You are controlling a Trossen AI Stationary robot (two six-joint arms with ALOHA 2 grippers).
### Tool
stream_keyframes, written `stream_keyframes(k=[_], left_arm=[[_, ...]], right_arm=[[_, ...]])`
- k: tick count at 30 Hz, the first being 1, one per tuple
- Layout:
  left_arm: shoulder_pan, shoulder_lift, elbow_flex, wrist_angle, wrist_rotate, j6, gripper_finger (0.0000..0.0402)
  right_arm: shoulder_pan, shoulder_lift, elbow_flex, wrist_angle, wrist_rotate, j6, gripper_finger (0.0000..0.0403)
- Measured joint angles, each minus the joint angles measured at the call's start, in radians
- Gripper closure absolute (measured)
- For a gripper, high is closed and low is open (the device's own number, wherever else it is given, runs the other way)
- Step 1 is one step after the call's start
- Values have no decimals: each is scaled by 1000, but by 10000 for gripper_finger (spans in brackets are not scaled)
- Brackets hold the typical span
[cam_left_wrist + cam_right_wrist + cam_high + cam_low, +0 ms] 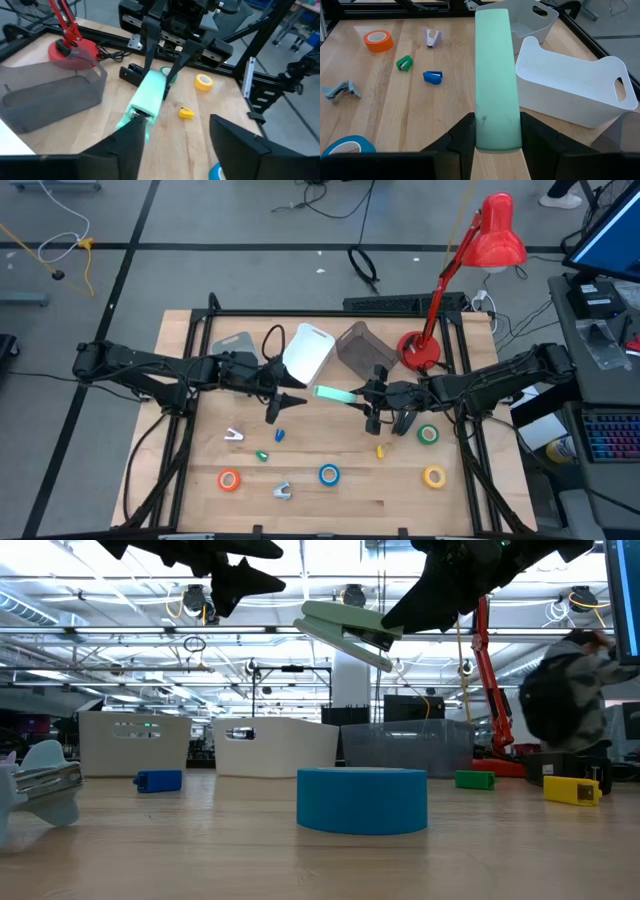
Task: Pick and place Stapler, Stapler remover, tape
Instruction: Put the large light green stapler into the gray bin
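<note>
Blue tape (362, 801) is sitting closest to our table-level camera, a low ring on the wooden table (190, 480), while above it we are watching a mint-green stapler (345, 632) hanging in the air.

Behind, from largest down, we are seeing the white bin (308, 352) lying tilted near the table's middle, a smoky clear bin (362, 347) just beside it, a grey bin (232, 347) on its other side, and the red desk lamp (470, 270) standing at the far right corner.

Our right gripper (392, 420) is gripping the stapler (337, 395) by one end, its fingers (465, 135) pressing both flanks, the body reaching out toward the left arm between the two grippers, above the wood and just beside the white bin (570, 87). Our left gripper (275, 408) is hovering at the stapler's free end with its fingers (125, 145) parted and not clearly touching it.

On the tabletop, the tape rolls are lying well apart: orange (229, 479), blue (329, 474), yellow (434, 476) and green (428, 434). Among them we are picking out small staple removers: grey (282, 491), white (234, 435), green (262, 455), blue (279, 435) and yellow (380, 450).
</note>
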Motion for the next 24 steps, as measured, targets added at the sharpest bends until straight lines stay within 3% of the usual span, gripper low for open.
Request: stream_keyframes(k=[10, 19, 24], left_arm=[[-4, 0, 0, 0, -40, -19, 69], [-41, 0, 1, -1, -42, 42, 41], [-57, 11, 75, -54, -50, 91, 30]], right_arm=[[0, 0, 0, 0, -2, 0, 279], [0, 0, 0, -28, -2, 0, 279], [0, 0, 0, -43, -2, 0, 279]])
